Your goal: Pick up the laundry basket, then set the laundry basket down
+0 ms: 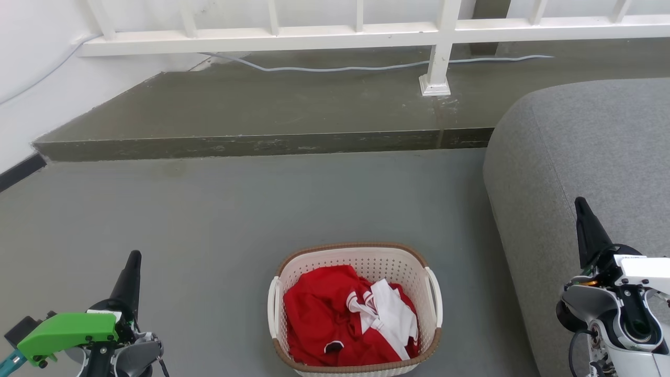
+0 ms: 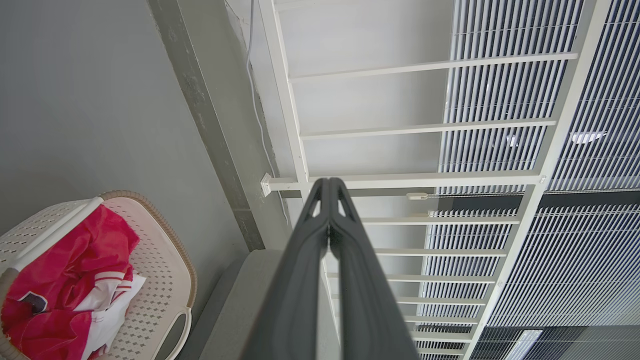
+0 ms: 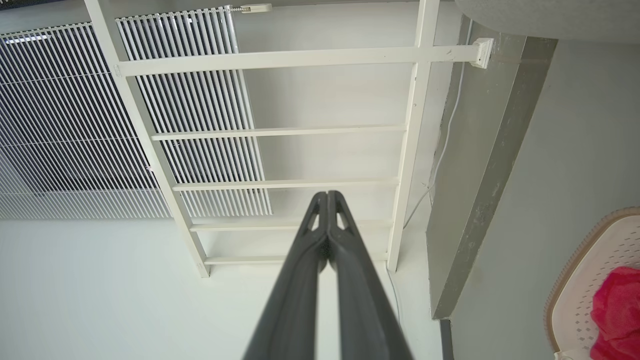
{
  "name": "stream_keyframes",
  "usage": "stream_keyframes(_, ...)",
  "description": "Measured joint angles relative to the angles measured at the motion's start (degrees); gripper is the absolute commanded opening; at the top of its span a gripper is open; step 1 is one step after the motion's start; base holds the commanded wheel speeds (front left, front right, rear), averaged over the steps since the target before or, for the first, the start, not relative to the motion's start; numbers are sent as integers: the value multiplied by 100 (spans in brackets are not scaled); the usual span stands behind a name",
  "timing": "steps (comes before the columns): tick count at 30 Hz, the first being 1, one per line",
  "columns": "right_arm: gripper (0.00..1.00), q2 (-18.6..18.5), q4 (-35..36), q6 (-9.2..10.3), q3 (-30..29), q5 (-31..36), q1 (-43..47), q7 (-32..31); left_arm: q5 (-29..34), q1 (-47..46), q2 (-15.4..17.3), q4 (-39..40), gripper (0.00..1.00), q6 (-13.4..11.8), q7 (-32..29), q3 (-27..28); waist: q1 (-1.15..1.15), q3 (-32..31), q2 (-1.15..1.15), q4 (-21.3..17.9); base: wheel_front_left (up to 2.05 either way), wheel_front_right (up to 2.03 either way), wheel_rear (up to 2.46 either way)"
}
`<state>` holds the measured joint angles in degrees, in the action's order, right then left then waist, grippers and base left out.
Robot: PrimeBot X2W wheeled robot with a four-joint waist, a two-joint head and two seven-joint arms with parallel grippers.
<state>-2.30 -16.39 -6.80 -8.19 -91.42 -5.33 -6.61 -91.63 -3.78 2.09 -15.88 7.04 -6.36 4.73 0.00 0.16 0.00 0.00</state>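
The laundry basket (image 1: 361, 262) stands on the grey floor at the bottom centre of the head view, cream-white and perforated with a brown rim and white loop handles. Red and white clothes lie inside it. The left wrist view catches the laundry basket (image 2: 165, 270) at its lower left, and the right wrist view catches the laundry basket (image 3: 600, 260) at its lower right edge. My left gripper (image 1: 134, 255) is shut and empty, well to the basket's left. My right gripper (image 1: 579, 201) is shut and empty, off to the basket's right, in front of the sofa. Both point away from the basket, with the fingertips of my left gripper (image 2: 328, 181) and my right gripper (image 3: 327, 194) pressed together.
A grey sofa (image 1: 591, 157) rises close to the basket's right side. A raised concrete step (image 1: 261, 144) crosses the floor beyond, carrying a white railing (image 1: 439, 63) and a loose cable (image 1: 335, 68). A white wall (image 1: 31, 73) closes the left.
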Motion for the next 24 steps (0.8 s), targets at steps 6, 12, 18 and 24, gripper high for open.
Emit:
stream_keyframes(6, 0, 1, 3, 0, 3, -1, 1, 0, 0, 0, 0, 1, 0, 0, 0, 0, 0, 0, 0, 0, 0, 0, 0)
stream_keyframes(12, 0, 1, 4, 0, 4, -1, 1, 0, 0, 0, 0, 1, 0, 0, 0, 0, 0, 0, 0, 0, 0, 0, 0)
stream_keyframes(18, 0, 1, 9, 0, 5, -2, 2, 1, 0, 0, 0, 1, 0, 0, 0, 0, 0, 0, 0, 0, 0, 0, 0)
stream_keyframes(24, 0, 1, 13, 0, 8, -13, 2, 1, 0, 0, 0, 2, 0, 0, 0, 0, 0, 0, 0, 0, 0, 0, 0)
